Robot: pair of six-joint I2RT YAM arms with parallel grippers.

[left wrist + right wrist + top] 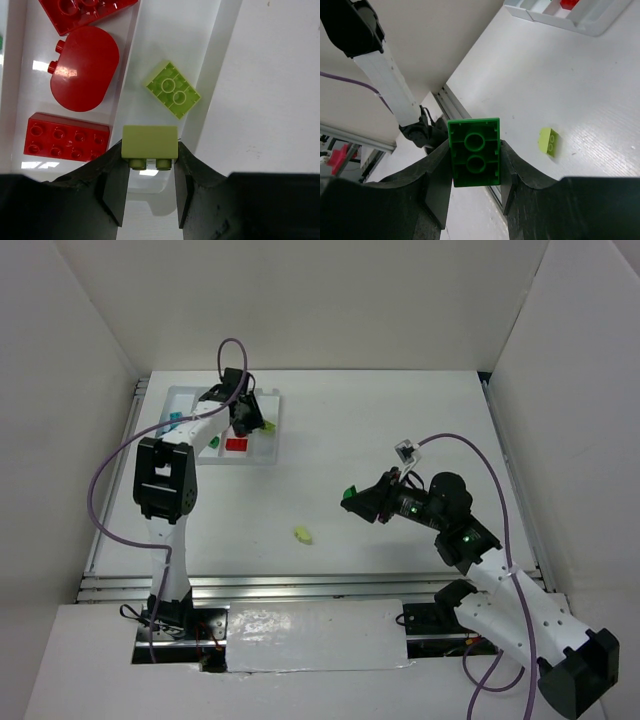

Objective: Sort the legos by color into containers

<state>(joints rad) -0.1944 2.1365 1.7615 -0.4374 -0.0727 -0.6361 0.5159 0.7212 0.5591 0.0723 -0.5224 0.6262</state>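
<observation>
Left wrist: left gripper (150, 172) pinches yellow-green brick (150, 141) over matching compartment (167, 35) (likely for release); right gripper (475, 172) clamps green brick (474, 150) for sorting.

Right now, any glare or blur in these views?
Left wrist: sharp, hot spots on the round-ended glossy red plastic brick and the white plastic tray. Right wrist: streaky sheen on the white table beside the yellow-green plastic brick. Top external: glare on the shiny white base panel.
</observation>
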